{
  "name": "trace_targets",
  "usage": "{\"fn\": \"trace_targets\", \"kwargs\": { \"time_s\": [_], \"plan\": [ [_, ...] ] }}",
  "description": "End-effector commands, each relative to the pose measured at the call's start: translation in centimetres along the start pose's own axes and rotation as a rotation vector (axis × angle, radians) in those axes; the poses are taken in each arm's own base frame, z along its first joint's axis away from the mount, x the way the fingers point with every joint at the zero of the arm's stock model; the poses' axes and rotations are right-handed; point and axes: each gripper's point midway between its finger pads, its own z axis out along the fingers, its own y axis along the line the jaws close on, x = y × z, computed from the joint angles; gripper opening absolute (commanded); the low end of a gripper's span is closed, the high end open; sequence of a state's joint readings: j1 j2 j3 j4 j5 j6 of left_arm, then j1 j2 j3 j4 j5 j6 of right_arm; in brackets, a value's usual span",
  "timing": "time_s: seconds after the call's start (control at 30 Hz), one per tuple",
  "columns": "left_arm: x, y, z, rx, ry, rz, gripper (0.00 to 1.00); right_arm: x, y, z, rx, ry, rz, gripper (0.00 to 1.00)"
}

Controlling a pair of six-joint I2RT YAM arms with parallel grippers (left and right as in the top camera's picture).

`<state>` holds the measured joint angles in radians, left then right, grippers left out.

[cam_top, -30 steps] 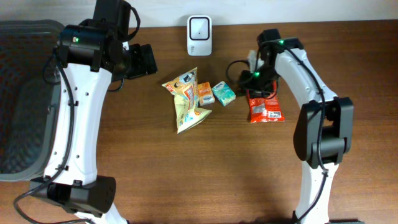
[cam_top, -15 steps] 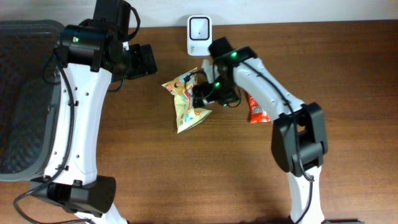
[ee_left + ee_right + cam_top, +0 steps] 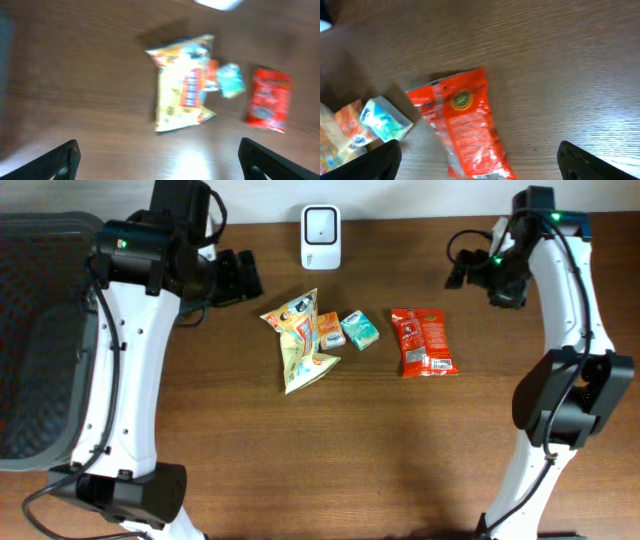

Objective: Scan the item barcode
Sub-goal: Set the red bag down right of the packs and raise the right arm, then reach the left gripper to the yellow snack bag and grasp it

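The red snack packet (image 3: 424, 342) lies flat on the wooden counter (image 3: 400, 460), just to the right of a small teal box (image 3: 359, 329). An orange box (image 3: 328, 330) touches the teal one on its other side. A yellow snack bag (image 3: 300, 340) lies against the orange box. The white scanner (image 3: 320, 224) stands at the counter's far edge, near the yellow bag and apart from the red packet.

The right arm (image 3: 570, 310) hangs over the far right part of the counter. Its jaws stand wide apart with nothing between them, well clear of the packet. In the right wrist view the two fingertips (image 3: 370, 162) sit in the lower corners, and the red packet (image 3: 465, 125) lies on the wood beyond them, untouched.

The left arm (image 3: 130, 360) holds its jaws near the far left of the counter, also spread wide and empty. The blurred left wrist view shows all four items lying well beyond its fingertips (image 3: 60, 160).
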<state>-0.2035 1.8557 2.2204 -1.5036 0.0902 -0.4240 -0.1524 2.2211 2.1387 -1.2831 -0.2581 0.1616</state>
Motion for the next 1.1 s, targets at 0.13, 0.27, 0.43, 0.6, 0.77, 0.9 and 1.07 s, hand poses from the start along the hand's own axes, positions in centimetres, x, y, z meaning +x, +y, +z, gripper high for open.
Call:
{"fn": "trace_targets", "kwargs": {
  "time_s": [0.13,0.27,0.43,0.6,0.77,0.9,1.07],
  "plan": [
    [6.3,-5.9,9.1,-0.073,0.151,0.301,0.99,-0.7,-1.3,-1.5,0.01,-0.037,0.033,0.99],
    [6.0,-6.9,16.2,-0.247,0.048,0.411,0.95,-0.7,-1.2,-1.5,0.009,-0.036,0.03,0.99],
    [6.9,-4.9,21.2,-0.403,0.088,0.46,0.48,-0.7,-1.2,-1.5,0.009,-0.037,0.031,0.99],
    [8.7,-7.6,22.9,-0.233,0.158,0.433,0.47,-0.7,-1.2,-1.5,0.009,-0.037,0.031,0.99],
    [8.6,-8.2,23.3,-0.201,0.151,0.428,0.44,-0.7,-1.2,-1.5,0.009,-0.037,0.031,0.99],
    [9.4,-5.9,25.3,-0.305,0.176,0.446,0.36,-0.7,-1.2,-1.5,0.009,-0.037,0.031,0.99],
    [10.1,-6.4,24.0,-0.28,0.24,0.442,0.0,-0.7,-1.2,-1.5,0.009,-0.037,0.031,0.99]
  ]
}}
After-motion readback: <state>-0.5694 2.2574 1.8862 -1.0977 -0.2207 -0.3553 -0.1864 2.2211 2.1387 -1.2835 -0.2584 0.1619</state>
